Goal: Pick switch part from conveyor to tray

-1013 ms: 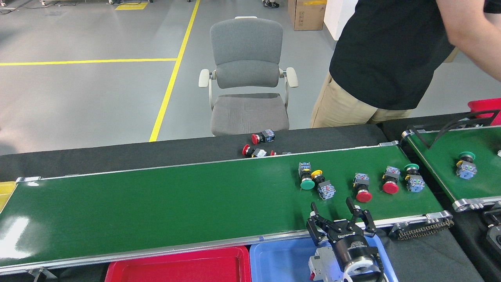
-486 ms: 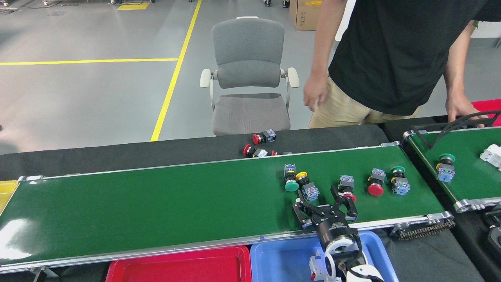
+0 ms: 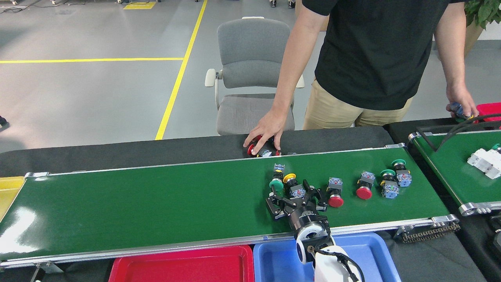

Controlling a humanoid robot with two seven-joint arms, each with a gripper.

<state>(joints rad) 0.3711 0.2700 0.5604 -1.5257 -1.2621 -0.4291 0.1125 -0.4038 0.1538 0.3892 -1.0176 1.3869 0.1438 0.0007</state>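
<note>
Since half a second ago, right gripper (image 3: 298, 197) has pushed further out over the conveyor (image 3: 156, 203) and left, now sitting at the yellow-capped switch part (image 3: 294, 187); whole row of parts has drifted left with the belt. Fingers spread apart, one either side of the yellow-capped part's blue-grey body, not clamped on it as far as visible. Contact unclear, gripper body hides the near end.

Left gripper not in view.

Parts on the belt, left to right: green-capped switch (image 3: 276, 181) just beside the yellow one, red-capped switch (image 3: 335, 193) just right of the gripper, second red-capped switch (image 3: 364, 187), then two green-capped switches (image 3: 389, 184) close together near the right end. All lying on their sides.

Person in black shirt has leaned in: one hand (image 3: 264, 135) now down on the red-capped parts on the black counter (image 3: 117, 156) behind the belt, other hand (image 3: 461, 102) holding something small by the red bin (image 3: 489, 111) at far right. Second green belt (image 3: 450, 164) at right carries a white block part (image 3: 485, 161).

Blue tray (image 3: 282, 260) directly below the gripper's arm, near edge of belt; red tray (image 3: 180, 268) beside it on the left. Grey chair (image 3: 250, 74) behind the counter.
</note>
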